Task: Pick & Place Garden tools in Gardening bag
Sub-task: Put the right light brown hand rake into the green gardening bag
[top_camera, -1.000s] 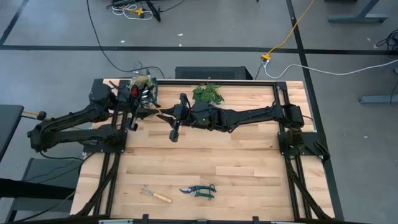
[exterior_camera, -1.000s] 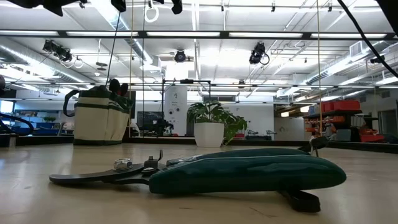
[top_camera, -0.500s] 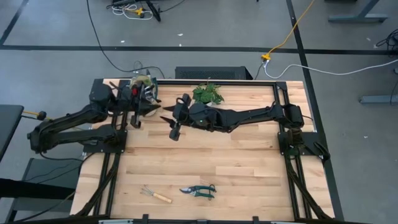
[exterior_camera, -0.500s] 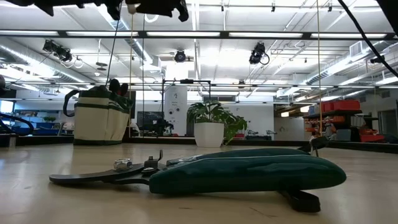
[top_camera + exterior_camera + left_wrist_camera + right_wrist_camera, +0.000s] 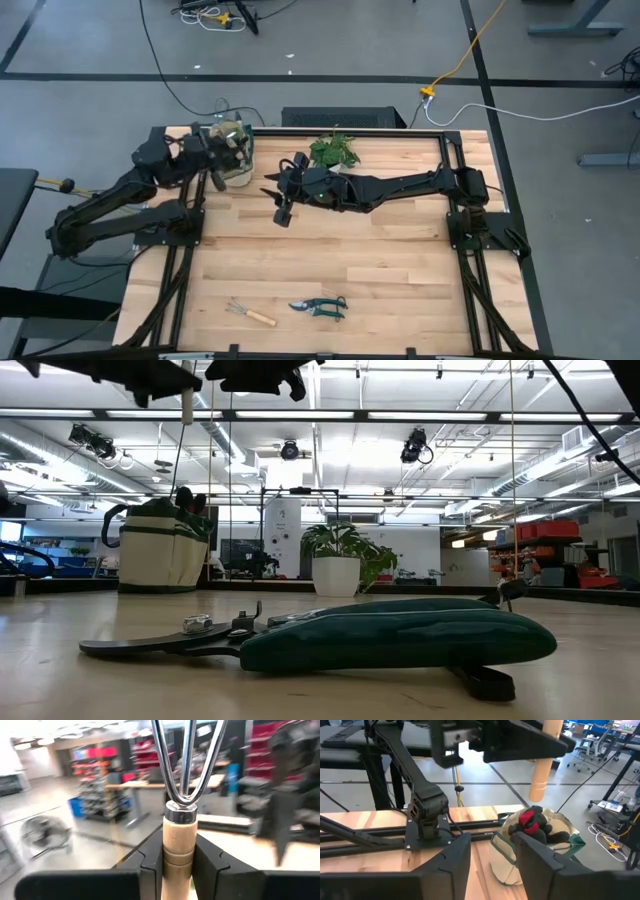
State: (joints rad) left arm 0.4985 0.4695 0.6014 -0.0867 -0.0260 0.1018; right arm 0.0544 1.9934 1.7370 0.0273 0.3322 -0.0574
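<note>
**Left hand holds a wooden-handled tool above the gardening bag**

Start at the far-left corner of your worktop (image 5: 330, 240). Your left hand (image 5: 215, 160) hangs just over the gardening bag (image 5: 232, 152), and it is clamped on a wooden-handled tool (image 5: 178, 840). In the left wrist view the pale handle is pinched upright between the two dark fingers (image 5: 150, 865), with a chrome ferrule and bent metal tines rising from it. In the right wrist view the free end of that handle points down, directly above the bag's mouth but not yet inside it. The beige bag stands upright there, with black-and-red gloves (image 5: 534, 822) showing at its open top.

Just right of the bag, your right hand (image 5: 281, 205) is held above the worktop near the far edge, clear of the bag. Its fingers (image 5: 451, 857) stand apart with nothing between them, and its camera looks toward the bag.

Behind that arm, against the far edge, sits the potted plant (image 5: 334, 150).

At the near edge two tools lie flat on the wood, well apart from both hands: a small hand rake (image 5: 248, 313) with a wooden handle, and just to its right the teal-handled pruning shears (image 5: 320, 305). The low view shows the shears lying on their side close to the camera.
</note>
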